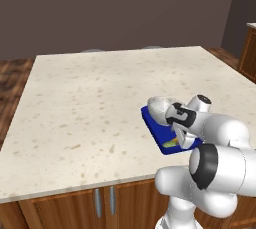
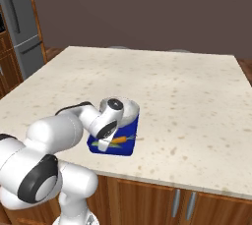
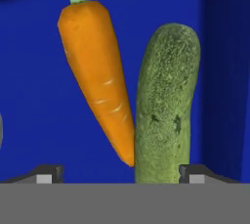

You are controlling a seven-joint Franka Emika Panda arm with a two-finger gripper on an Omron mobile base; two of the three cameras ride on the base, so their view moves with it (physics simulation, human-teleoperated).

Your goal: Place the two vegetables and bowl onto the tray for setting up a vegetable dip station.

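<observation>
The wide speckled cream stone bench (image 1: 90,103) lies bare on its far and left stretches, open for a gripper to pass; the crowding sits at the near edge, where the flat deep blue rectangular tray (image 2: 129,146) carries the round whitish-grey speckled bowl (image 2: 129,109) at its far end; the small orange carrot (image 3: 95,76) and dark green cucumber-like vegetable (image 3: 165,105) lie side by side (touching near the carrot's tip), blue floor free left of them.

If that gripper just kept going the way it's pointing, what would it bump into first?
Most likely the cucumber, lying between the open gripper tips on the blue tray; the carrot beside it is close too. Depth is hard to judge.
</observation>
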